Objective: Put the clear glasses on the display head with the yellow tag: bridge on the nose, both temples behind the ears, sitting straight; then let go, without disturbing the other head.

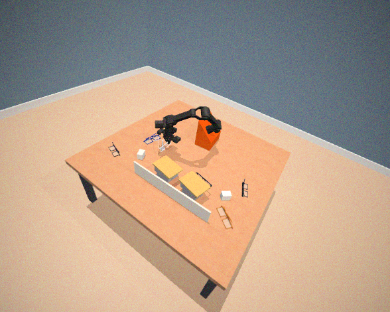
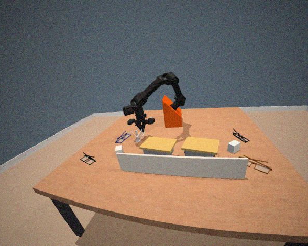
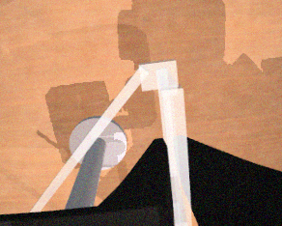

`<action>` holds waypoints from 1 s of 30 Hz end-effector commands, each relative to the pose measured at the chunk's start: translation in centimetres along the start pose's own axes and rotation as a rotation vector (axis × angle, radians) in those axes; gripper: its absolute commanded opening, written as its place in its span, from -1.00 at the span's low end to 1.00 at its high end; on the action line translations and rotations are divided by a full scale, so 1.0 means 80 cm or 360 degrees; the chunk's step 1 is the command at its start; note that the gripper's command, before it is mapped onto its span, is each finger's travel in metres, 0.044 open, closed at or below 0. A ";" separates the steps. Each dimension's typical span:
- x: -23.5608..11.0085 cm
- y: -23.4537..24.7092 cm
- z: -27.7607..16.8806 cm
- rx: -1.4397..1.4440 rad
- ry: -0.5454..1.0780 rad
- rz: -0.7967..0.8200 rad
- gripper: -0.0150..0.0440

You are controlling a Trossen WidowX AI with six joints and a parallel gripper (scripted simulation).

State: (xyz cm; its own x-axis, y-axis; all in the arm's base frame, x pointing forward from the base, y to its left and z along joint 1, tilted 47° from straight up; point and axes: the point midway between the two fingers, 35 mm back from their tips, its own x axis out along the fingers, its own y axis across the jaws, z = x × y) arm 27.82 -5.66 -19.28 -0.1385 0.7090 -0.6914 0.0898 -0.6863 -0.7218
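My gripper (image 1: 168,139) (image 2: 141,129) (image 3: 168,147) is shut on the clear glasses (image 1: 162,147) (image 2: 139,134) (image 3: 166,94). They hang from the fingers with their pale bars spread downward, just above a small grey peg on a round base (image 2: 137,140) (image 3: 98,144). Two grey display blocks with yellow tops (image 1: 167,166) (image 1: 194,183) (image 2: 158,144) (image 2: 200,145) stand side by side behind a long white wall (image 1: 172,192) (image 2: 180,165). I cannot tell which block bears the yellow tag. A thin black frame (image 1: 204,179) sits at the far edge of the right block. The gripper is to the left of and behind the left block.
Blue glasses (image 1: 151,138) (image 2: 122,137) lie just left of the gripper. Black glasses (image 1: 114,149) (image 2: 87,158) lie far left, and another black pair (image 1: 244,188) (image 2: 240,136) and brown glasses (image 1: 225,215) (image 2: 259,165) far right. Two white cubes (image 1: 140,154) (image 1: 226,195) and the orange base block (image 1: 207,135) (image 2: 171,113) stand on the table.
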 end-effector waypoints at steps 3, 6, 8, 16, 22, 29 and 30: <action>0.004 -0.001 -0.002 0.0005 0.0015 0.0001 -0.49; 0.004 -0.004 -0.004 0.0005 0.0015 0.0000 -0.49; 0.004 -0.006 -0.007 0.0005 0.0015 0.0000 -0.49; 0.004 -0.010 -0.011 0.0005 0.0015 0.0000 -0.49; 0.004 -0.015 -0.016 0.0005 0.0015 -0.0001 -0.49; 0.004 -0.021 -0.022 0.0005 0.0015 -0.0001 -0.49; 0.004 -0.021 -0.023 0.0005 0.0015 -0.0001 -0.49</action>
State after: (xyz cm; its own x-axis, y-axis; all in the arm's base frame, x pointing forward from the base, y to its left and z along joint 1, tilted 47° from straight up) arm 29.08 -4.24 -18.56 -0.1323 0.7088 -0.6929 0.0857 -0.6883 -0.7204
